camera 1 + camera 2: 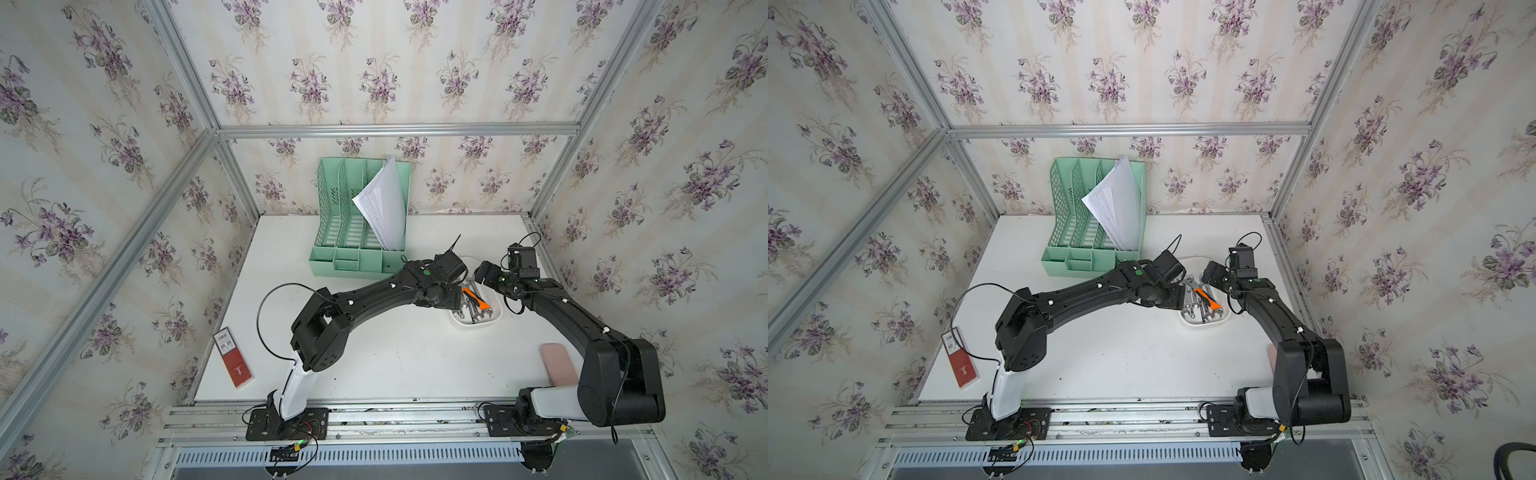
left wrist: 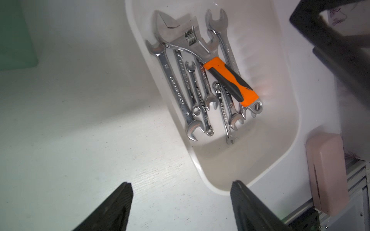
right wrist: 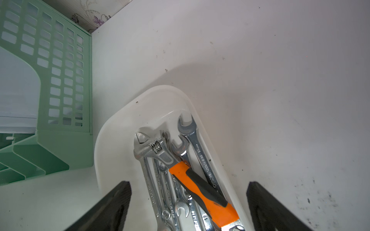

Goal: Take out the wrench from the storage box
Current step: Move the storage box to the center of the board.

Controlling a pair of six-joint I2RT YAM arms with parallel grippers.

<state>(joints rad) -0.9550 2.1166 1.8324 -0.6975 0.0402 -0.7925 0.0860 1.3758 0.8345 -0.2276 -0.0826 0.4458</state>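
Ana: Right gripper [image 3: 189, 185] first — its jaws stand wide apart with nothing between them, hanging over the storage box [image 3: 112, 128]. The wrench [image 3: 202, 192], the adjustable one with the orange handle, runs up between them.

Ben: And the left gripper [image 2: 181, 186]?

Ana: Its jaws are parted too, and empty, poised over the box's corner rim and the table [image 2: 80, 130]. The wrench lies inside the box, slanted across a heap of plain spanners [image 2: 176, 88] and touching several.

Ben: Which arm should take it?

Ana: The right, I'd say. A small turn would square its jaws across the handle. Come straight down on the rubber grip near its middle and close on that alone, not on the steel beneath.

Ben: What are the risks?

Ana: The tool looks head-heavy, so a grip near the tail may let it tip — and a spanner could snag and ride up with it. Lift slowly, clear the box wall, and keep away from the green file organizer [image 3: 60, 84].
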